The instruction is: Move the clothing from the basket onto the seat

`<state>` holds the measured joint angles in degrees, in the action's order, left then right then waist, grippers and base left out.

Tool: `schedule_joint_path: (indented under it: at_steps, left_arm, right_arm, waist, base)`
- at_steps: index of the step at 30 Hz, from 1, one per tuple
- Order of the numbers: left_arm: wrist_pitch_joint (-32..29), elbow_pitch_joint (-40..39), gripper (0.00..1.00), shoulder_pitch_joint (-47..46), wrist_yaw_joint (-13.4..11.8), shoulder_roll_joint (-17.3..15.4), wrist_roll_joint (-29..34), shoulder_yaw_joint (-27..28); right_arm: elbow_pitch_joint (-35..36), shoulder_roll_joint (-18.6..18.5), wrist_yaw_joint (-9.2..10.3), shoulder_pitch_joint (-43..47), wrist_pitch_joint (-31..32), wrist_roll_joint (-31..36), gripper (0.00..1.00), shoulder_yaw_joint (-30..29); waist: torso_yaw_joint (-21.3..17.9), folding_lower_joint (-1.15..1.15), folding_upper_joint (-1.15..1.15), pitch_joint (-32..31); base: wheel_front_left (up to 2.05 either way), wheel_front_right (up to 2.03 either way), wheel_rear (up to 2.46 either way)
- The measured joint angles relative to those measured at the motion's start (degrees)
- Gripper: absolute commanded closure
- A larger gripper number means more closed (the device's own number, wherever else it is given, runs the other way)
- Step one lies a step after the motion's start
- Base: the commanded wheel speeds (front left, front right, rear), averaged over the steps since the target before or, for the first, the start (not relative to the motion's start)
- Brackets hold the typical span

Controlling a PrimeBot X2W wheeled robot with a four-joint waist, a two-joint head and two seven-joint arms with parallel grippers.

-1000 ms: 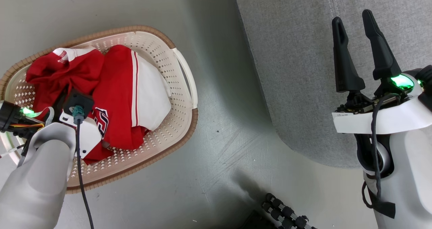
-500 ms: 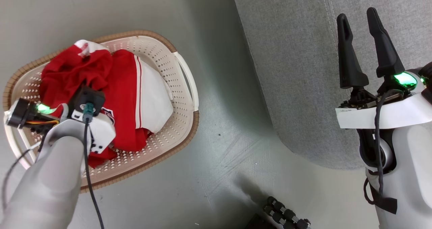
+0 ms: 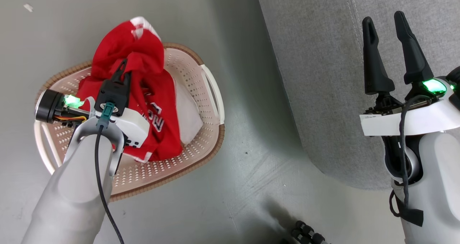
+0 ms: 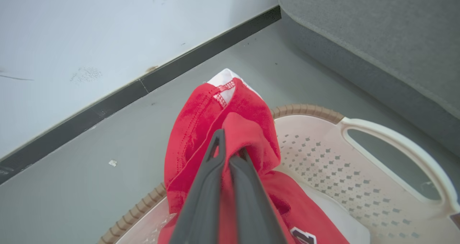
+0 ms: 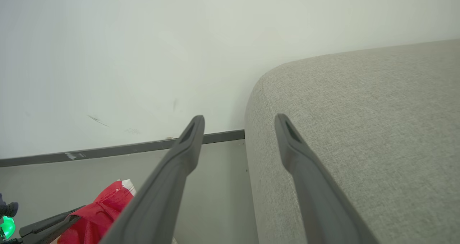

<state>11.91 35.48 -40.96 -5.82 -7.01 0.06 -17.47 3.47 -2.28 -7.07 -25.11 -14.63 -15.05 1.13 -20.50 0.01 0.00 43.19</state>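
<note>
One basket (image 3: 154, 172) on the floor (image 3: 251, 172), near the seat (image 3: 316, 75) but clear of it. The clothing (image 3: 143, 93) is in the basket: red fabric with a white panel showing at the right, lower part lying inside.

Hard to read:
- Can't tell where one garment ends and the next starts.
- Number print is creased and half folded under, not legible.
- Left forearm (image 3: 79, 193) covers the near-left part of the basket.
- Seat is cut off at the frame edges.

Left end effector (image 3: 124, 66): clenched on a fold of the red fabric. In the left wrist view the fingers (image 4: 212, 186) run almost side by side, with cloth pinched between them and draped over the tips. The grasped bunch stands above the basket rim, the rest trailing down inside.

Right end effector (image 3: 382, 17): fingers spread, nothing between them, touching nothing. It hangs over the seat near its rounded edge.
</note>
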Motion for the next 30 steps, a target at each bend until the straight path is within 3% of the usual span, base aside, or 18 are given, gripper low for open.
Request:
schedule_joint_path:
  at_steps: [16,30]
  left_arm:
    - [1.3,-12.3,1.0,3.0,2.5,0.5,-3.9,1.3]
    - [1.3,-19.5,1.0,7.2,7.3,0.8,-8.2,0.8]
  right_arm:
    - [-2.5,-0.1,0.0,0.0,0.0,5.5,0.0,2.4]
    - [-6.3,-1.3,0.0,2.0,0.0,9.3,0.0,5.2]
  waist:
    - [3.8,0.0,0.0,-6.5]
    - [7.4,0.0,0.0,-14.8]
  base:
    - [0.0,0.0,0.0]
    - [0.0,0.0,0.0]
